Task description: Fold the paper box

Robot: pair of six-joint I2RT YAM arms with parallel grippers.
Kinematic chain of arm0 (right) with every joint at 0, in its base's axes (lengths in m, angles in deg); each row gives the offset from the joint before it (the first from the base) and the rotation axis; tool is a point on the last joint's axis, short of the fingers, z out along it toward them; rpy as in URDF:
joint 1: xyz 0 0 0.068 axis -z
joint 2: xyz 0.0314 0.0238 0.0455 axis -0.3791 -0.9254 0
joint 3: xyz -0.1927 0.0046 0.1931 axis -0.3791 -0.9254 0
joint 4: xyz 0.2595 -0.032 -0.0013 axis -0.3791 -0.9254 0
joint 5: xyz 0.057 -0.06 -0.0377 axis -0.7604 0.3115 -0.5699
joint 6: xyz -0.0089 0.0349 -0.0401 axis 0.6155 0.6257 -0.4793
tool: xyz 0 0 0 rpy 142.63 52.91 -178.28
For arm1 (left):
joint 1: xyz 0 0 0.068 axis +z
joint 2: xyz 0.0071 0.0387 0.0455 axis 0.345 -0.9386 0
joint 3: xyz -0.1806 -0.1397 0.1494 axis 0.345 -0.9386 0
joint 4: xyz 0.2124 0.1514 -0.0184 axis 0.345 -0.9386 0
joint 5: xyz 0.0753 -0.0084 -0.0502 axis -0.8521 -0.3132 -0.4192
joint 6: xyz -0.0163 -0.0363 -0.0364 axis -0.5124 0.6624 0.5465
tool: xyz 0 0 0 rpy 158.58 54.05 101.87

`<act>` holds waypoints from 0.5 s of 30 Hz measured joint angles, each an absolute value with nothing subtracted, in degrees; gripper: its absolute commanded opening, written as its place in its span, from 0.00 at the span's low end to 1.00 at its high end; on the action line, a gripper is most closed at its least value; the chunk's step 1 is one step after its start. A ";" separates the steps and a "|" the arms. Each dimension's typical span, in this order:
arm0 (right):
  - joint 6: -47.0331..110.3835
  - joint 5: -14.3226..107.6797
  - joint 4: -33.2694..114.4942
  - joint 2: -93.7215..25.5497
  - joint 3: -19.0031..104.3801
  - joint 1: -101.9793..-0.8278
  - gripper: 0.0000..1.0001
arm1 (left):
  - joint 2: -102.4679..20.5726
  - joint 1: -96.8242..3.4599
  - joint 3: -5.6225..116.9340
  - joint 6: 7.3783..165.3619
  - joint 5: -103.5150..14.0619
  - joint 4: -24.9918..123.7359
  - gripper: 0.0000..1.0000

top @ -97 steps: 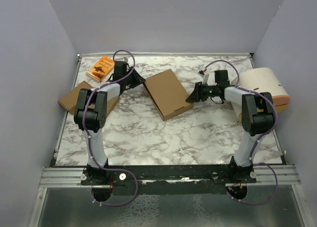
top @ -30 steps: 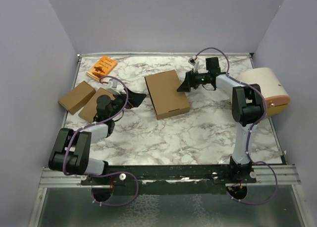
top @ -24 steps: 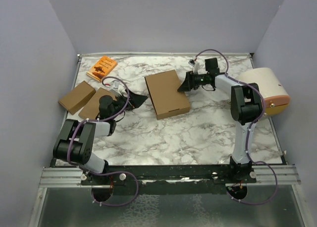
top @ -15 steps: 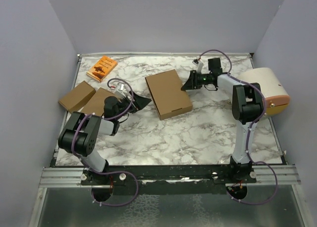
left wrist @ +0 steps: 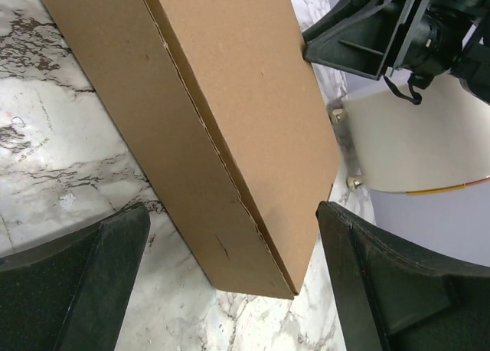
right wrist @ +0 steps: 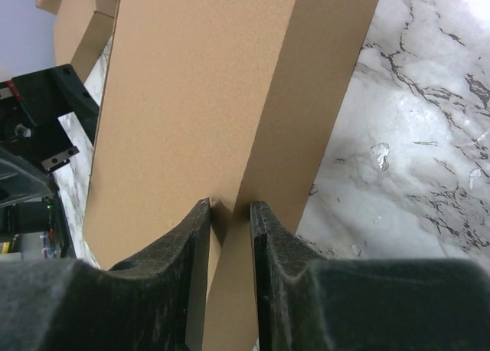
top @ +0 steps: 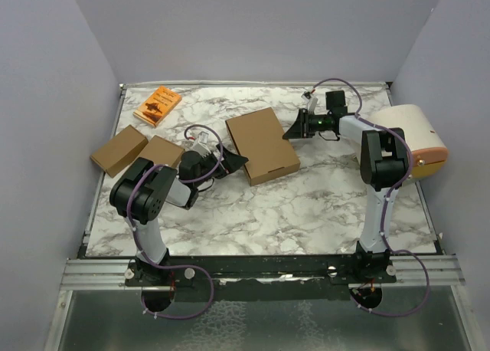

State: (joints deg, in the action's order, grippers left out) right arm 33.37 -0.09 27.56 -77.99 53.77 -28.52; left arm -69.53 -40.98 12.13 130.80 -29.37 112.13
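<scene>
On a marble tabletop (top: 306, 205), a closed brown paper box (top: 262, 145) lies flat near the middle, turned at an angle, with two robot arms meeting it from opposite sides. A cream rounded object (top: 417, 125) sits at the tabletop's right edge, behind the right arm. The right end effector (right wrist: 228, 207) is clamped on the paper box: its wrist camera shows the two dark fingers (right wrist: 176, 267) drawn nearly together, pinching the cardboard where the top face meets the side wall on the right-hand long edge. The left end effector (left wrist: 233, 213) stands wide apart at the near left corner, holding nothing. Its camera shows that corner pointing into the gap between the fingers; whether either finger touches the cardboard cannot be told. The overhead view alone takes in the whole layout: the left arm is folded low along the tabletop, and the right arm reaches across from the far right. It shows nothing of the pinch itself, which only the right wrist camera reveals. The left wrist camera catches the right end effector beyond the far side of the paper box, with the cream object behind it. The right wrist camera catches the left end effector past the opposite edge. Two small boxes (top: 119, 149) lie side by side near the left edge, well apart from the paper box. An orange book (top: 157, 106) rests in the far left corner.
</scene>
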 measured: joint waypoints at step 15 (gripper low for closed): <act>28.19 -3.42 25.31 -78.19 53.75 -27.80 0.48 | -70.44 -40.78 13.62 130.32 -32.52 111.84 0.74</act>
